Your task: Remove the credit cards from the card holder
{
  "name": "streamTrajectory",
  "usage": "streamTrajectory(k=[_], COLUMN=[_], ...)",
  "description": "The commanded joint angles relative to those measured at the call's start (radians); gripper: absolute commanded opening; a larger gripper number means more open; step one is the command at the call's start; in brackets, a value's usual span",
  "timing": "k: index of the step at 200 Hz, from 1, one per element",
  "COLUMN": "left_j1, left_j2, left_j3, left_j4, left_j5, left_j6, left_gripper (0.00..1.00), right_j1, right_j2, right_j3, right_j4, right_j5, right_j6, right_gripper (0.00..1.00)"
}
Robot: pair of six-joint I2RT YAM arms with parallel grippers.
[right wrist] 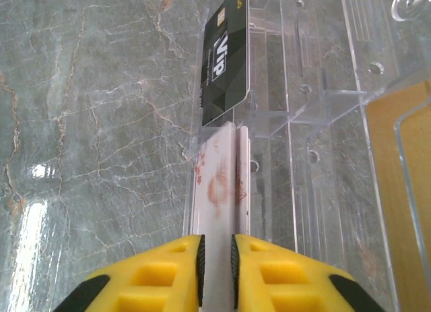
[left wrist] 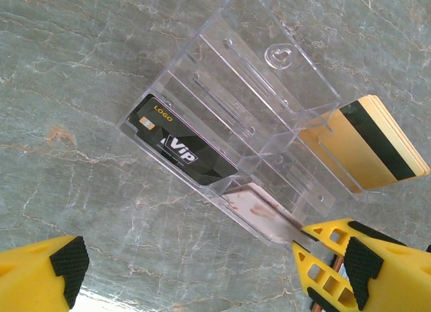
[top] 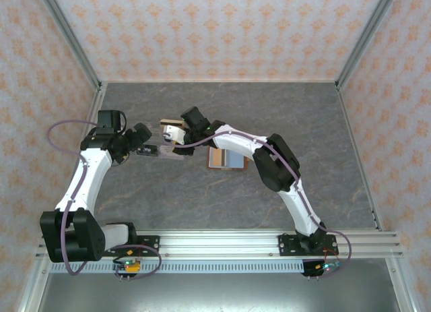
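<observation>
The card holder (top: 225, 158), a red-brown wallet with a blue-grey inside, lies open on the table under my right arm. Pale pinkish-white credit cards (right wrist: 215, 184) stand in a slot of a clear plastic tray (left wrist: 269, 89). My right gripper (right wrist: 217, 271) is at their near end, its pads a little apart on either side of them. The tray also holds a black VIP card (left wrist: 178, 143) and tan-gold striped cards (left wrist: 363, 143). My left gripper (left wrist: 209, 271) hangs wide open by the tray's left end with nothing between its fingers.
The tray (top: 165, 142) sits left of centre on the grey marble tabletop, between both wrists. Patterned walls close in the table's left, right and far sides. My right forearm crosses above the wallet.
</observation>
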Motion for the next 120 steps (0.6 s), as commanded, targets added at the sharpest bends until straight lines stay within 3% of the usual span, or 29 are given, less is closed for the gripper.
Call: streamTrajectory(k=[1,28,56,100,120], left_j1=[0.012,0.013,0.014,0.013,0.012], left_j2=[-0.004,-0.004,-0.004,-0.009,-0.008], left_j3=[-0.007,-0.009,-0.014,-0.036,-0.048], left_j4=[-0.017,-0.012,-0.009,0.007,0.027], left_j5=[0.007,0.015,0.024,0.018,0.033], left_j6=[0.012,0.011,0.016,0.021,0.015], left_gripper=[1.0,1.0,1.0,1.0,1.0], right_j1=[0.003,0.003,0.003,0.0,-0.005], right_j2=[-0.052,-0.117,-0.223,-0.449,-0.552], right_j3=[-0.027,-0.068,-0.16,-0.365,-0.47], right_j4=[0.038,0.075,0.145,0.165,0.121], right_j5=[0.007,0.009,0.073,0.503,0.62], right_j6=[0.034,0.117,0.287,0.642,0.757], right_gripper=[0.26,0.28,0.41,0.65,0.74])
